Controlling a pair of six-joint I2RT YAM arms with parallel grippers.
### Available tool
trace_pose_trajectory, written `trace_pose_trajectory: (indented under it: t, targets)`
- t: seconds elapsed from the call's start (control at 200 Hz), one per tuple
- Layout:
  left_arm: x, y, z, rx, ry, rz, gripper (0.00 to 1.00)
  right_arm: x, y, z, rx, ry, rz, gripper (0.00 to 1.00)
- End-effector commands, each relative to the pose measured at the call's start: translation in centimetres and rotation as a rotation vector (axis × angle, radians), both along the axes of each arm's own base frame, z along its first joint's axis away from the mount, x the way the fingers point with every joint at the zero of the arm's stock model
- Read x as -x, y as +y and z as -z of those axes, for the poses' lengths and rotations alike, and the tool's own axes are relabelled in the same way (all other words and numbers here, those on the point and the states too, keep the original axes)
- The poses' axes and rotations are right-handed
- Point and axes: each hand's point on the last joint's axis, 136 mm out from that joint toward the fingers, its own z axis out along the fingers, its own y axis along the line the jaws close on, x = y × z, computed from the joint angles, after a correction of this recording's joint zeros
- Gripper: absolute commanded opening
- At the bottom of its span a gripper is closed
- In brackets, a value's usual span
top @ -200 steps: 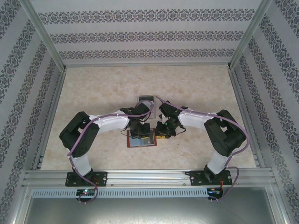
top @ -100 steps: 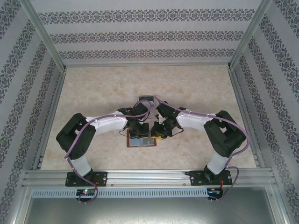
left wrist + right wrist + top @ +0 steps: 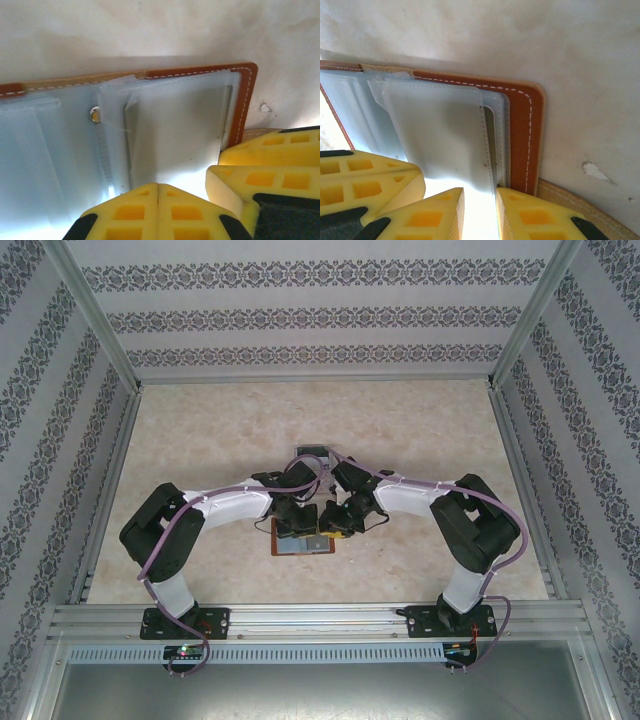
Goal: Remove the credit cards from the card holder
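Observation:
The brown leather card holder (image 3: 300, 543) lies open on the table between both arms. Its grey-blue inner pockets (image 3: 170, 130) face up. A pale credit card (image 3: 440, 130) sits tucked in the right-hand pocket, with no edge clear of it. My left gripper (image 3: 158, 187) is shut, its tips together and resting on that pocket's near part. My right gripper (image 3: 480, 200) stands narrowly open just beside it, and the pocket's stitched edge (image 3: 487, 145) runs into the gap. In the top view, the left gripper (image 3: 298, 522) and the right gripper (image 3: 335, 525) are nearly touching above the holder.
A small grey rectangular object (image 3: 312, 452) lies on the table just behind the two wrists. Patterned walls and metal rails (image 3: 300, 615) box in the marbled table (image 3: 200, 430). The right gripper's yellow fingers (image 3: 270, 165) crowd the left wrist view.
The right gripper has slid a little to the left, closer to the left gripper and over the holder's right part. The left gripper has stayed shut on the holder.

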Motion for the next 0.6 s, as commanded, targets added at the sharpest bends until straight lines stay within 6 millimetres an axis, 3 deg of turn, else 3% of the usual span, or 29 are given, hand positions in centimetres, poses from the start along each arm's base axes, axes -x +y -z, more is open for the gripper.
trace_pose_trajectory:
  t: [0.0,0.225,0.38,0.595]
  targets:
    - [1.1,1.4,0.3,-0.078,0.011,0.016,0.00,0.0,0.1,0.6,0.013,0.013,0.006,0.26]
    - [0.7,2.3,-1.5,-0.085,-0.050,-0.003,0.00,0.1,0.1,0.4,0.009,0.011,0.007,0.23]
    - [0.3,4.5,-2.7,-0.115,-0.083,-0.039,0.00,-0.1,0.2,0.2,0.001,0.006,0.008,0.21]
    - [1.0,8.2,-1.3,-0.150,-0.041,-0.089,0.00,-0.2,0.5,0.1,-0.005,0.009,0.005,0.22]
